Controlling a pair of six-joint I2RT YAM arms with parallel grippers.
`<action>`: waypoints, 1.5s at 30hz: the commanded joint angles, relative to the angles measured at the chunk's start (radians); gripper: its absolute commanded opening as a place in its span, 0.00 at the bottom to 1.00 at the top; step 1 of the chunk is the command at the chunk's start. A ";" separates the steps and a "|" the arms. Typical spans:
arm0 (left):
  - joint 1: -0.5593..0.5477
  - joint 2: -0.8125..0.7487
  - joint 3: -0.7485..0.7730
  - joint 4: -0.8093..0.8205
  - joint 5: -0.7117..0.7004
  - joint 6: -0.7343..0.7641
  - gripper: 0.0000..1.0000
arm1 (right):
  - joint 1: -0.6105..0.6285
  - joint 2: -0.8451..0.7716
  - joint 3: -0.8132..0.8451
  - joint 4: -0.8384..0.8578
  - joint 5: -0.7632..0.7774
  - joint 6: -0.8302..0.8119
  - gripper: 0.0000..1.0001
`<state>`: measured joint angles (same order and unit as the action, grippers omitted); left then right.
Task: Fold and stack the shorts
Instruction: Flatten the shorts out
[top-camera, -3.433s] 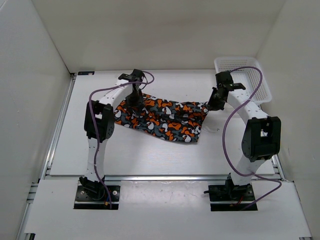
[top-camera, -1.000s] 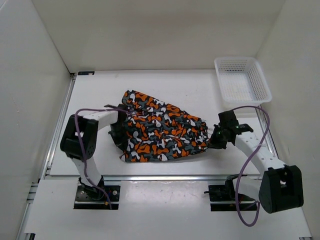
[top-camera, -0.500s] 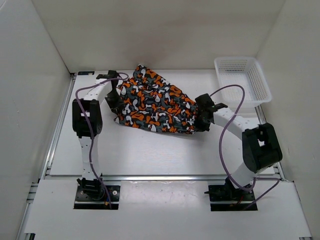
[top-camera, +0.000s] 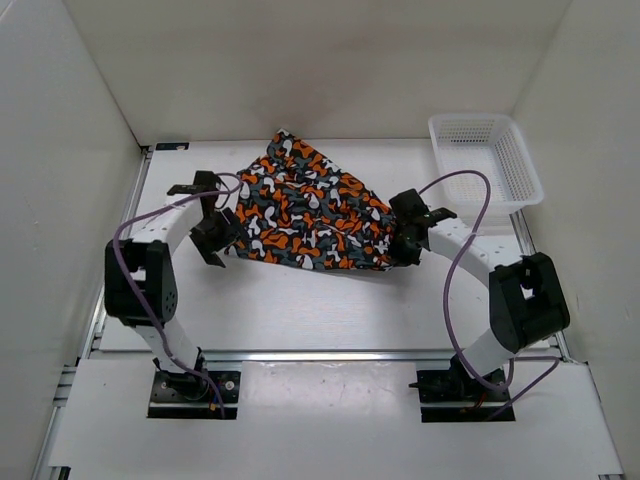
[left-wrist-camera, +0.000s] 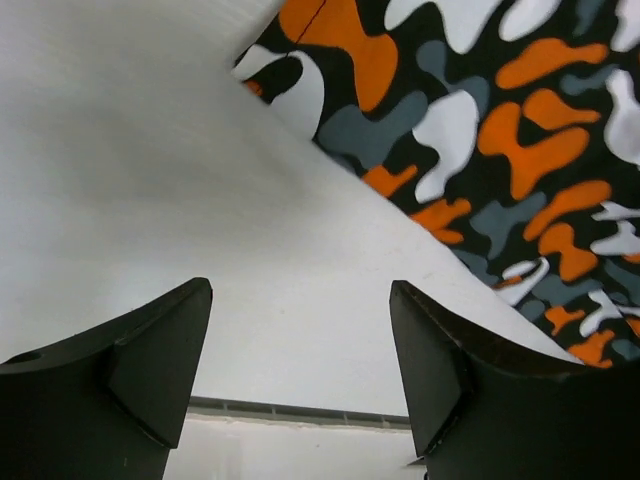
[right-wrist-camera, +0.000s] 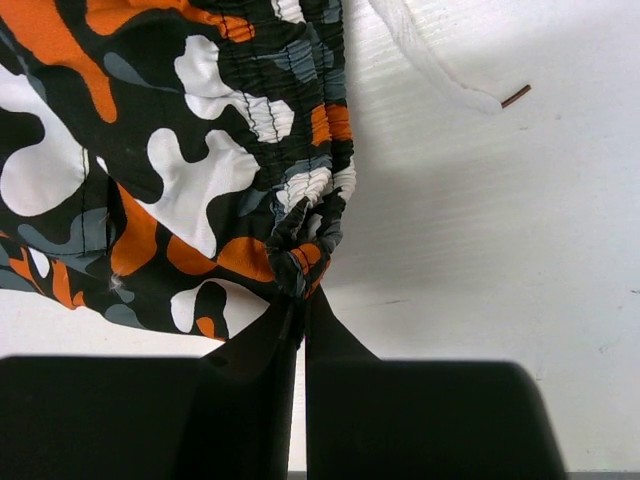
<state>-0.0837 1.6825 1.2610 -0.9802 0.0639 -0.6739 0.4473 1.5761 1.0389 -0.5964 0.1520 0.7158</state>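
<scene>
The shorts (top-camera: 310, 210), printed in orange, black, grey and white blotches, lie spread across the back middle of the table. My left gripper (top-camera: 213, 240) stands open just off their left corner, nothing between its fingers; the left wrist view shows bare table between the fingers and the shorts (left-wrist-camera: 470, 130) ahead to the right. My right gripper (top-camera: 400, 247) is shut on the gathered waistband at the right corner of the shorts (right-wrist-camera: 200, 170). The pinched fabric bunches at the fingertips of the right gripper (right-wrist-camera: 302, 292). A white drawstring (right-wrist-camera: 440, 70) trails onto the table beside it.
A white mesh basket (top-camera: 485, 160) stands at the back right corner. White walls enclose the table on the left, back and right. A metal rail (top-camera: 320, 354) runs along the near edge in front of the arm bases.
My left gripper has opened and let go of the left corner of the shorts, backing off to the near left. The right gripper stays shut on the waistband, now further left and lower.
</scene>
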 joint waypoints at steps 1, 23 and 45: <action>-0.008 0.066 -0.035 0.130 0.068 -0.049 0.83 | 0.005 -0.053 0.000 -0.040 0.006 -0.022 0.00; -0.047 0.077 -0.047 0.206 0.028 -0.116 0.10 | 0.005 -0.140 -0.078 -0.088 0.022 0.037 0.06; -0.166 -0.190 -0.247 0.160 0.033 -0.136 0.10 | -0.133 -0.616 -0.616 0.320 -0.171 0.251 0.70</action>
<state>-0.2398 1.5417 1.0138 -0.8185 0.1123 -0.8066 0.3389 0.9779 0.4339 -0.3607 -0.0353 0.9585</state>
